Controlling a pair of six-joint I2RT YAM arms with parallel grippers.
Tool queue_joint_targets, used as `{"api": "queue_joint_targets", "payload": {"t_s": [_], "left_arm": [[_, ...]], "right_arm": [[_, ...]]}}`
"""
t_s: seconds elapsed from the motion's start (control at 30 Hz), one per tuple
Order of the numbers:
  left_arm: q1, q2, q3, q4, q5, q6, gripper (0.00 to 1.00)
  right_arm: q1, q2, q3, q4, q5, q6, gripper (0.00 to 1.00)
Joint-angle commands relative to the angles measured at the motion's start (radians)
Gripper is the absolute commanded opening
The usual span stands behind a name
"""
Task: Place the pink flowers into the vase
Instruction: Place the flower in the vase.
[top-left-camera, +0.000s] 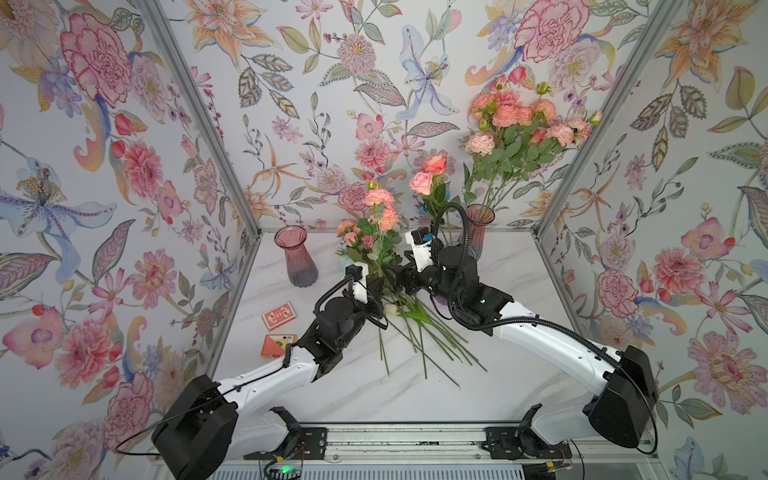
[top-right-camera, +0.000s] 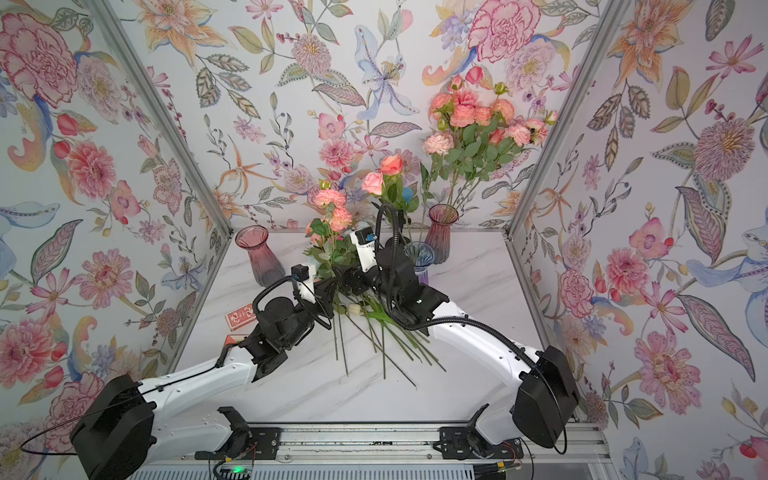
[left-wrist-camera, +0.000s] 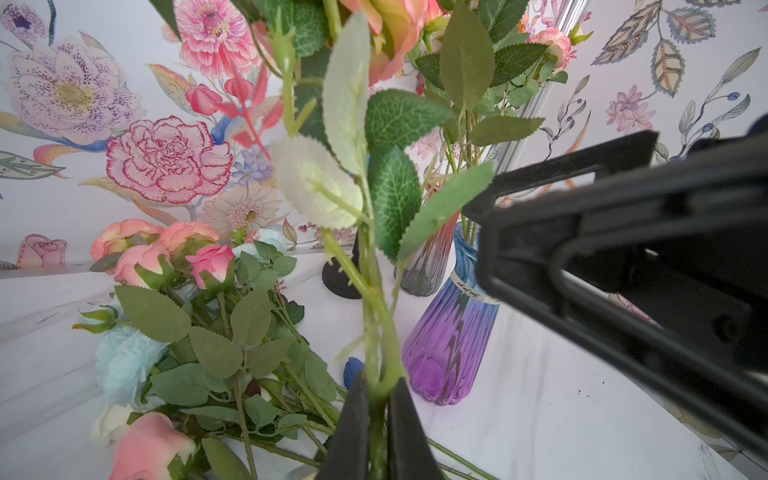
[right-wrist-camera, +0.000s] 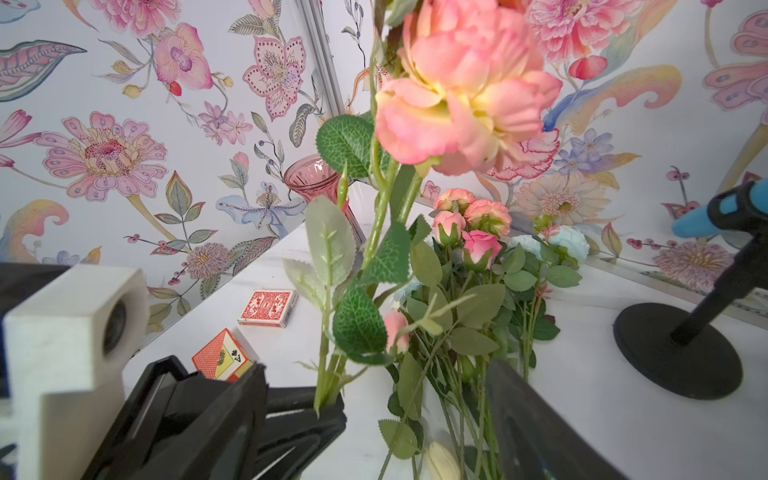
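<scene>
**Rose clamped upright, second arm closing in**

The left gripper has its jaws shut tight on the green stem of a leafy pink rose. It holds the rose upright above the white marbled bench, probably so the bare stem end can be aimed down a vase neck. The right gripper sits just beside it, jaws apart and holding nothing visible, which looks like the start of a handover or regrip.

Of the pink flowers, one bunch stands in the ribbed pink glass vase at the back. Two more stand in a blue-to-purple glass vase, and the others lie in a loose heap of stems on the bench, near an empty pink glass vase.

The left wrist view shows the clamp itself and the body of the blue-to-purple glass vase. In both top views the arms cover the grip. The right wrist view adds a red playing-card box.
</scene>
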Motion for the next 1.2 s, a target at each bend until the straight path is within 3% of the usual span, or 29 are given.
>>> {"api": "queue_joint_targets", "payload": {"t_s": [0.0,0.73,1.17], "left_arm": [[-0.014,-0.019,-0.013,0.046,-0.008,0.029,0.00],[-0.023,-0.013,-0.009,0.054,-0.007,0.046,0.00],[-0.024,-0.009,-0.010,0.060,-0.004,0.046,0.00]], "right_arm": [[0.005,0.030,0.047,-0.009,-0.020,0.022,0.81],[0.005,0.135,0.117,-0.010,-0.036,0.040,0.59],[0.008,0.168,0.138,-0.009,-0.058,0.054,0.30]]}}
